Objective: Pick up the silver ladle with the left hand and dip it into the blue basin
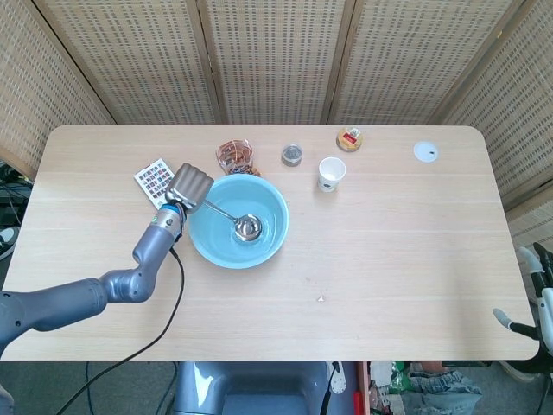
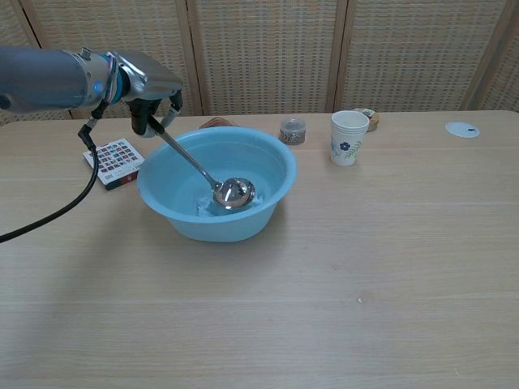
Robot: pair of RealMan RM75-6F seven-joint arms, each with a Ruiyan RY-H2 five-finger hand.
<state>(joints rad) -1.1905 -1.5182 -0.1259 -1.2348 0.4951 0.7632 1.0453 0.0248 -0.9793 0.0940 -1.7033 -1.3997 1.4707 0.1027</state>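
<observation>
1. Left robot hand (image 2: 150, 101) grips the silver ladle (image 2: 212, 180) by the handle end, fingers closed round it, at the blue basin (image 2: 276, 174) rim.
2. Ladle bowl sits low inside the basin, near the bottom.
3. Risk: we push down further, the handle levers on the rim, and the basin tips or slides on the desk (image 2: 340, 275).
4. Right robot hand (image 1: 537, 298) is at the desk edge; it is open and empty.

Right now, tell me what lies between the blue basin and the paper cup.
Only bare tabletop separates the blue basin from the paper cup, clearest in the head view.
</observation>
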